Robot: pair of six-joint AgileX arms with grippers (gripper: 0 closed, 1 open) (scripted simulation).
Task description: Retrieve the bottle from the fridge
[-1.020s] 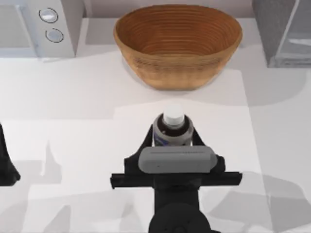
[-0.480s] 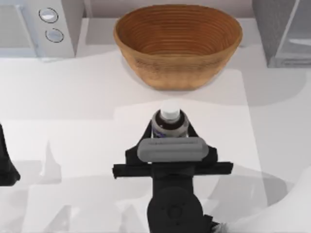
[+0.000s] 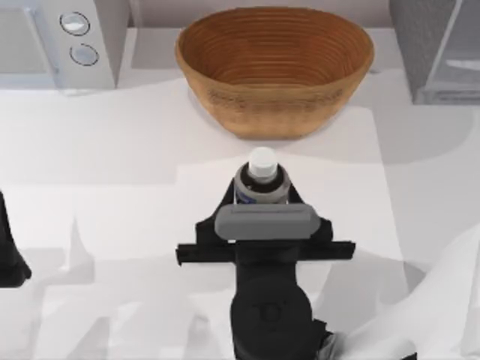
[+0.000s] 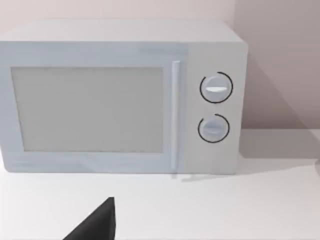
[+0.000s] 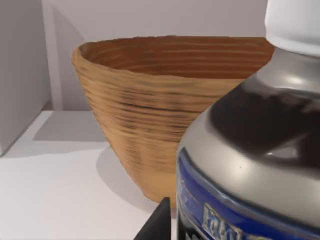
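Note:
The bottle [image 3: 262, 181] stands upright in the middle of the table, white cap on top, silver and dark body with a blue label. My right gripper [image 3: 262, 198] is shut on the bottle, one finger on each side of its body. In the right wrist view the bottle [image 5: 250, 150] looms close, with the bowl behind it. The fridge [image 3: 420, 45] stands at the back right corner, well apart from the bottle. My left gripper [image 3: 7, 259] is parked at the table's left edge.
A large brown woven bowl [image 3: 274, 67] sits just beyond the bottle, seen too in the right wrist view [image 5: 145, 105]. A light-grey appliance with two knobs [image 3: 60, 37] stands at the back left, facing the left wrist camera [image 4: 120, 95].
My right gripper has carried the bottle a little farther from the table's front, toward the bowl, and slightly left. The left arm has not moved.

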